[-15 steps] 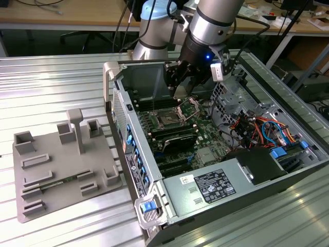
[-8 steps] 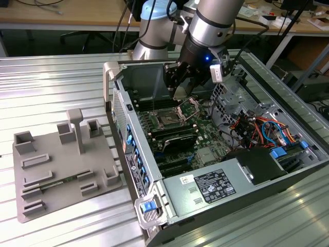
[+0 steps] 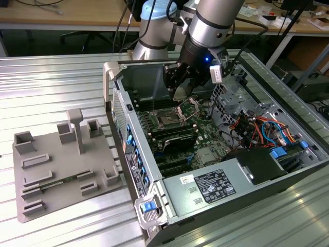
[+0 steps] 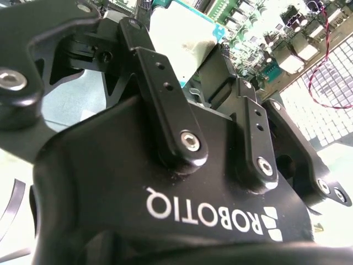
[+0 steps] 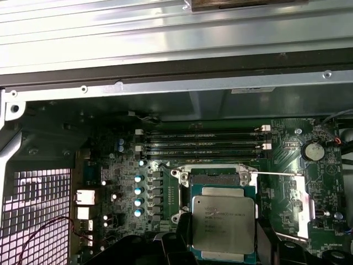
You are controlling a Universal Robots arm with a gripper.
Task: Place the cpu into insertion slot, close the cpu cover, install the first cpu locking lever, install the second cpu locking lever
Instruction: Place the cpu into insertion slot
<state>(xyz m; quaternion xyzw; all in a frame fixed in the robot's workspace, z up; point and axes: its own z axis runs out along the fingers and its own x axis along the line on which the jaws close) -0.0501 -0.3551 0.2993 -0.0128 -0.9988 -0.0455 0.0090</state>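
Observation:
The cpu (image 5: 223, 221), a flat square chip with a silver top and green edge, sits between my gripper's dark fingers (image 5: 181, 243). My gripper (image 3: 180, 92) is shut on it inside the open computer case, just above the motherboard. The insertion slot (image 3: 167, 120) is the dark square socket with a metal rim, slightly toward the exterior view's left of the gripper. In the first wrist view its rim (image 5: 214, 178) shows just past the chip. The cpu cover (image 3: 189, 105) stands raised open beside the slot. A thin locking lever (image 5: 276, 174) runs along the socket's edge. In the second wrist view the chip (image 4: 176, 38) shows between the fingers.
Long black memory slots (image 5: 204, 141) lie beside the socket. The case wall (image 3: 121, 103) rises at the exterior view's left. Coloured cables (image 3: 257, 128) and a power supply (image 3: 211, 185) fill the case's right and front. A grey fixture plate (image 3: 61, 170) rests on the ribbed table.

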